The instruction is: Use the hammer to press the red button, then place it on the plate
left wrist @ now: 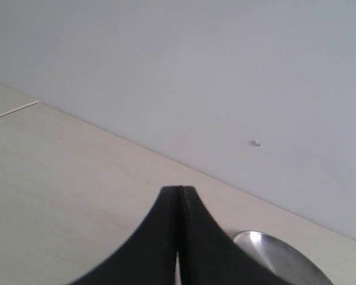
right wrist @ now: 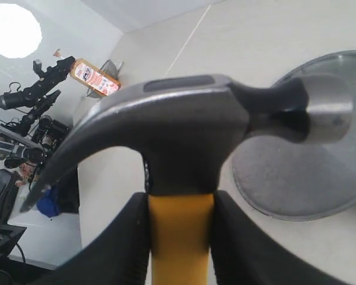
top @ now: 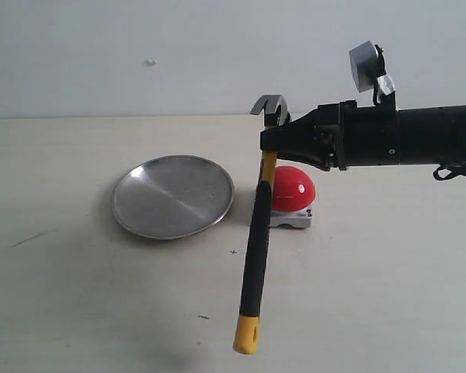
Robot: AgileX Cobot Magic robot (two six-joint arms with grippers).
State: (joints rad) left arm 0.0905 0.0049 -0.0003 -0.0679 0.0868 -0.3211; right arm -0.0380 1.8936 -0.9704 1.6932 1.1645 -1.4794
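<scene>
My right gripper (top: 269,144) is shut on the hammer (top: 256,241) just under its dark head, and the hammer hangs clear of the table. Its yellow-and-black handle slants down toward the front, ending in a yellow butt. In the right wrist view both fingers (right wrist: 127,243) clamp the yellow neck of the hammer (right wrist: 181,237). The red button (top: 293,189) on its grey base sits just behind the handle. The plate (top: 172,196) lies flat to the left of the button, with nothing on it. My left gripper (left wrist: 179,191) is shut on nothing; the plate's rim (left wrist: 273,252) shows beside it.
The pale tabletop (top: 85,303) stretches wide to the left and front of the plate. A plain wall rises behind the table's far edge. In the right wrist view, camera stands and clutter (right wrist: 29,119) sit beyond the table.
</scene>
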